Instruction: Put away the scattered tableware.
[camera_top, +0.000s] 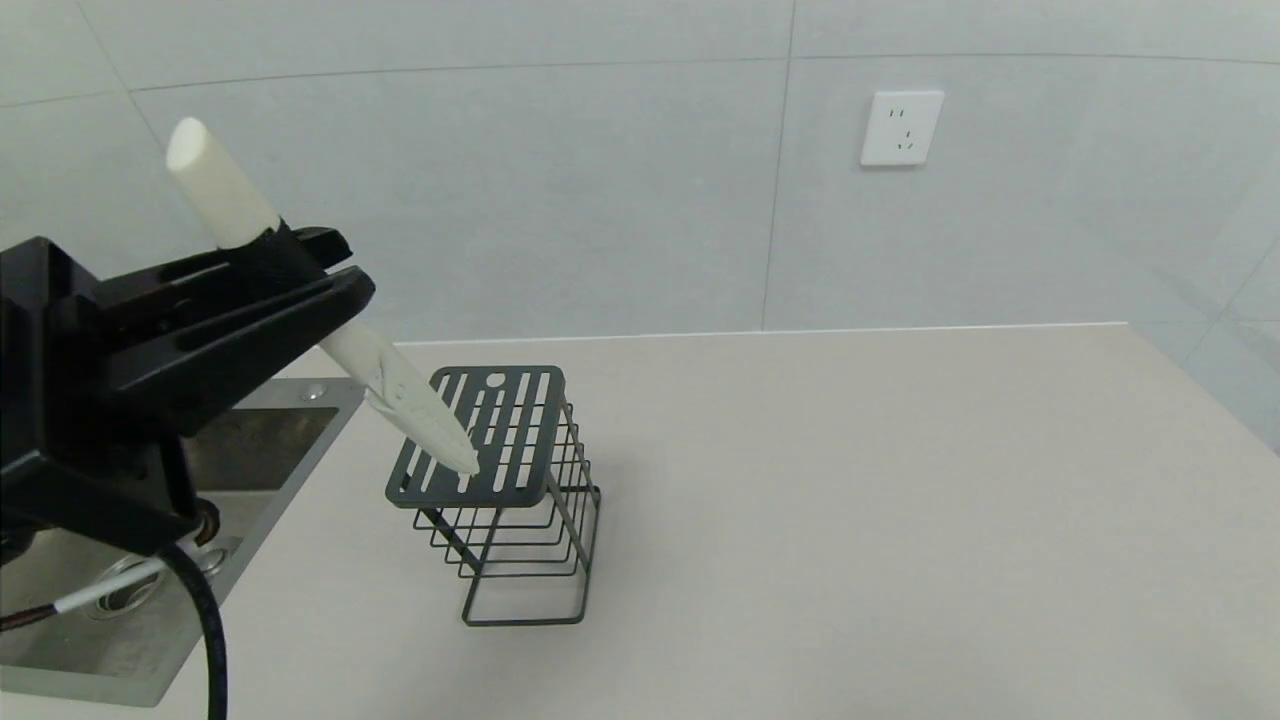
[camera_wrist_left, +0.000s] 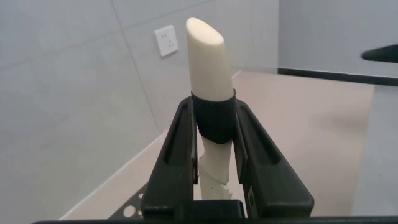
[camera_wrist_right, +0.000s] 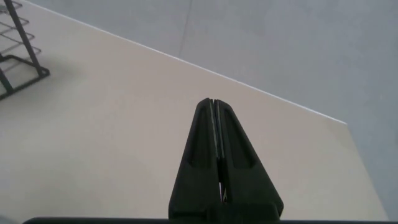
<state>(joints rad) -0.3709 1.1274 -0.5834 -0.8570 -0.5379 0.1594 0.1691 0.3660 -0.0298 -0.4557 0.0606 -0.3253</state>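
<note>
My left gripper (camera_top: 300, 262) is shut on a white knife (camera_top: 215, 185), held up at the left above the counter. The handle sticks up and back, and the blade (camera_top: 425, 415) slants down so its tip hovers over the slotted top of the dark wire cutlery rack (camera_top: 510, 480). The left wrist view looks along the black fingers (camera_wrist_left: 181, 146) clamped on the knife handle (camera_wrist_left: 208, 59). My right gripper (camera_wrist_right: 214, 115) is shut with nothing in it, hanging above bare beige counter, with a corner of the rack (camera_wrist_right: 15, 50) off to one side.
A steel sink (camera_top: 150, 560) is set into the counter at the left, beside the rack. A wall socket (camera_top: 901, 127) is on the grey wall behind. The beige countertop (camera_top: 900, 520) stretches wide to the right of the rack.
</note>
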